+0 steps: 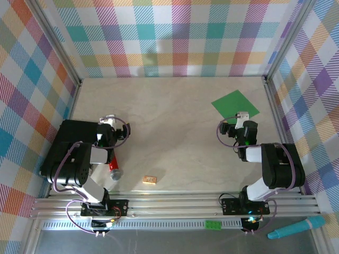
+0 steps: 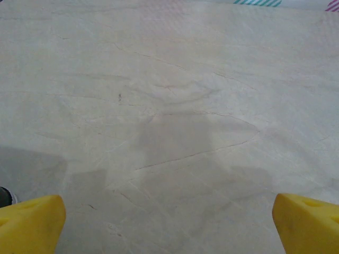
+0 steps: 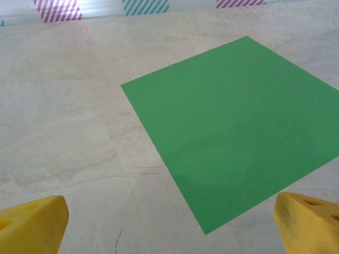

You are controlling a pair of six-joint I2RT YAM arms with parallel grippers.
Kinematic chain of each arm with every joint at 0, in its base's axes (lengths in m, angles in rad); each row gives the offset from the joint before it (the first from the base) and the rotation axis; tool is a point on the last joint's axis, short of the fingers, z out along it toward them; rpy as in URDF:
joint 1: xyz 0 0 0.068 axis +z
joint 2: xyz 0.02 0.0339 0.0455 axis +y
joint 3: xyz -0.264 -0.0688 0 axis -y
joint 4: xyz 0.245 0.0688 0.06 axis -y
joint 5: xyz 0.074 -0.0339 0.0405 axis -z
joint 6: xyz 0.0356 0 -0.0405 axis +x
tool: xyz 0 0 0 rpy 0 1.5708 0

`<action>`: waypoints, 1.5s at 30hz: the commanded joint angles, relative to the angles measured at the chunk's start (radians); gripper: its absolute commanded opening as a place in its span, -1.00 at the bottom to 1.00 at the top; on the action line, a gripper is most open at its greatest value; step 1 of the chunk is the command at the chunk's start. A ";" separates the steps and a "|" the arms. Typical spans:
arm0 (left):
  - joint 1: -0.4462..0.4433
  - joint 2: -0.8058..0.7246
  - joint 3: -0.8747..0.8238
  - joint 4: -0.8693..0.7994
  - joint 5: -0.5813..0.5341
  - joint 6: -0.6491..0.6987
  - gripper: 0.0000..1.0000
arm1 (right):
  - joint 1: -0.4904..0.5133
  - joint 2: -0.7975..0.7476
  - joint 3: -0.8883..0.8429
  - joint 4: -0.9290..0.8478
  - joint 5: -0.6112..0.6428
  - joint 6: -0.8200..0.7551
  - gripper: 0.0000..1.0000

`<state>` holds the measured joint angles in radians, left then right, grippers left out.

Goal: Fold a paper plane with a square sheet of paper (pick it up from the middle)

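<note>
Nothing is folded: the square sheet of bright green paper (image 3: pixel 233 127) lies flat by the far right corner of the worktop (image 1: pixel 175 137), left pincer (image 2: pixel 169 222) and right pincer (image 3: pixel 169 225) gaping empty.

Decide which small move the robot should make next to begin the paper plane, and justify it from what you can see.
Probably the right gripper should ease forward and down over the middle of the square sheet of paper. The sheet lies flat and unfolded on the table just ahead of that gripper, which is open and empty; the left gripper sits well away from it.
</note>
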<state>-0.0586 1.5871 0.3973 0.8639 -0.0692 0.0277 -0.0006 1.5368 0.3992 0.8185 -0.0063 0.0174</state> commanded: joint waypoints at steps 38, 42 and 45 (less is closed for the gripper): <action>-0.008 -0.103 0.027 -0.085 -0.057 -0.005 0.99 | 0.003 -0.140 0.065 -0.213 0.044 0.024 0.97; -0.027 -0.231 0.107 -0.321 -0.108 -0.022 0.99 | 0.003 -0.241 0.224 -0.614 0.159 0.205 0.98; -0.029 -0.323 0.194 -0.511 -0.093 -0.163 0.99 | 0.004 -0.222 0.379 -0.878 0.144 0.326 0.98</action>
<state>-0.0795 1.3399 0.5102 0.5453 -0.1440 -0.0261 -0.0006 1.3155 0.6777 0.2703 0.1013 0.1860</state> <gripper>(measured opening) 0.997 0.989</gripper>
